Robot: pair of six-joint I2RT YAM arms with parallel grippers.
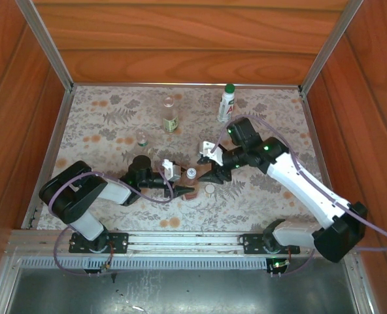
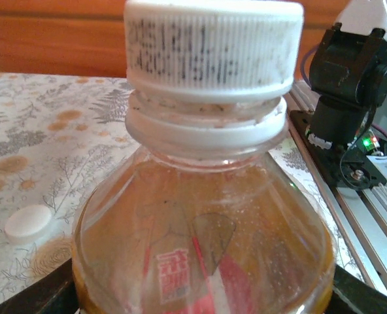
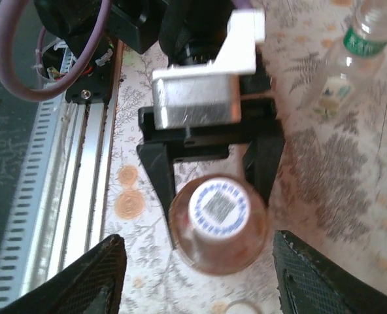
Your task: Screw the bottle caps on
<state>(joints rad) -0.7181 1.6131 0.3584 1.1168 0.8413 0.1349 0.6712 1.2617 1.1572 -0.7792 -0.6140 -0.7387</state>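
The amber bottle (image 1: 189, 188) with the red label stands upright at the table's middle, and my left gripper (image 1: 182, 190) is shut on its body. A white cap (image 2: 213, 46) sits on its neck; from above the cap (image 3: 218, 208) shows blue print. In the right wrist view the left fingers (image 3: 157, 176) press the bottle (image 3: 218, 248) from both sides. My right gripper (image 1: 213, 175) hovers just right of and above the cap, open (image 3: 203, 281), touching nothing. A loose white cap (image 1: 210, 188) lies on the cloth beside the bottle, seen also as a flat disc (image 2: 28, 222).
A white bottle with a green cap (image 1: 227, 103) stands at the back. A clear bottle (image 1: 170, 116) and a tiny clear one (image 1: 142, 139) stand back left. Wooden walls enclose the table. The right arm's base (image 2: 350, 98) sits on the near rail.
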